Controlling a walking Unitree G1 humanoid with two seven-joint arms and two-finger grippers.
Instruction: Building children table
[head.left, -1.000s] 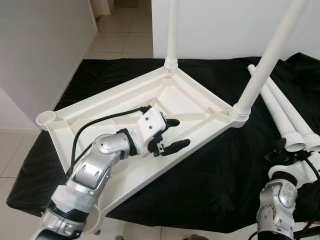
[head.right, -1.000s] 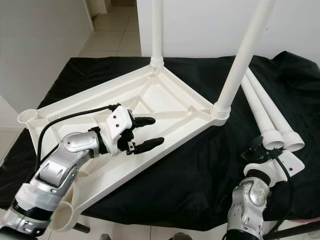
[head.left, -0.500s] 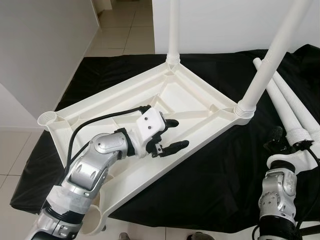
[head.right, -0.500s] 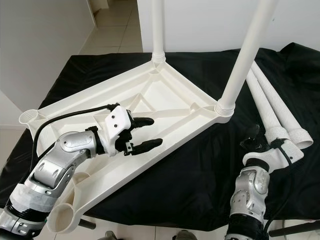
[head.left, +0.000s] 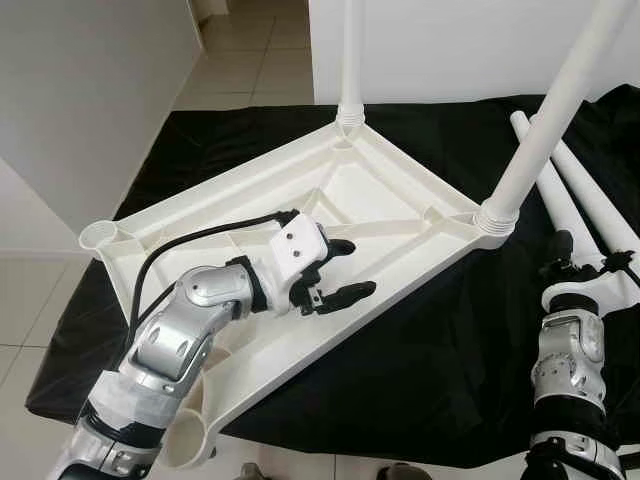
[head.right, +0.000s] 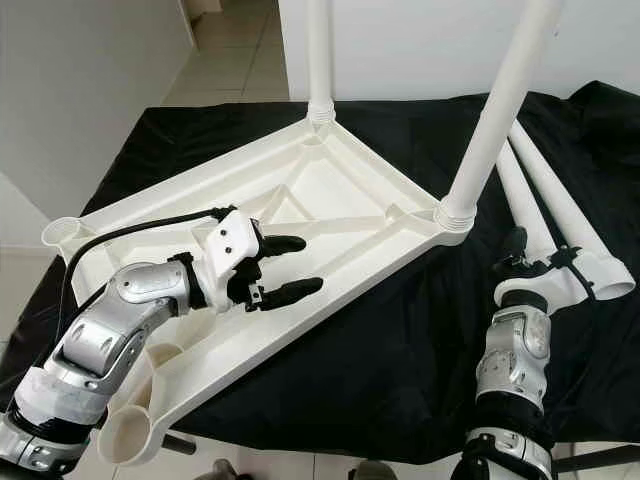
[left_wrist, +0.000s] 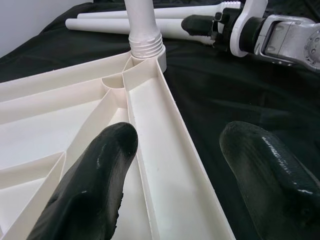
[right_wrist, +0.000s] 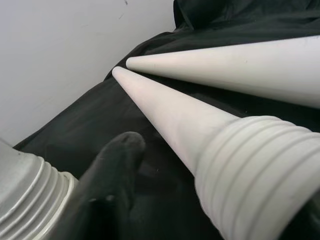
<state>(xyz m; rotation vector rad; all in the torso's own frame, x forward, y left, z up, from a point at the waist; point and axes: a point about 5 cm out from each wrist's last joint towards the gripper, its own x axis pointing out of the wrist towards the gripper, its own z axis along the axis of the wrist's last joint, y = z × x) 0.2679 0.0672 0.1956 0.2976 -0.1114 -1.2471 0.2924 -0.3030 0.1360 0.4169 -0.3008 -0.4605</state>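
The white tabletop (head.left: 370, 200) lies upside down on a black cloth (head.left: 420, 330), ribs and channels facing up. Two legs are already screwed into its corner sockets and stand upright: the far leg (head.left: 351, 60) at the back corner, the near leg (head.left: 545, 125) at the corner on the robot's right. The two corners on the robot's left are open sockets (head.left: 97, 237), one at the far left, one hanging out over the cloth's front edge.

The left claw (head.left: 345, 270) hovers over the tabletop's near rim, its two black fingers (left_wrist: 95, 185) spread wide. In the left wrist view one finger sits above the inside channel and the other out over the cloth, the rim running between them; I can't tell if either touches the plastic.

Over on the right, two loose legs (head.left: 575, 185) lie side by side on the cloth, threaded ends toward the robot. The right claw (head.left: 585, 270) is down at those threaded ends. In the right wrist view one black finger (right_wrist: 112, 180) lies close alongside a loose leg's ribbed collar (right_wrist: 255, 170), with the leg tapering away from it. The other finger is hidden, so I cannot tell whether this claw is gripping the leg or merely beside it.

Behind the cloth, a white wall (head.left: 450, 40); to the left, tiled floor (head.left: 240, 60).
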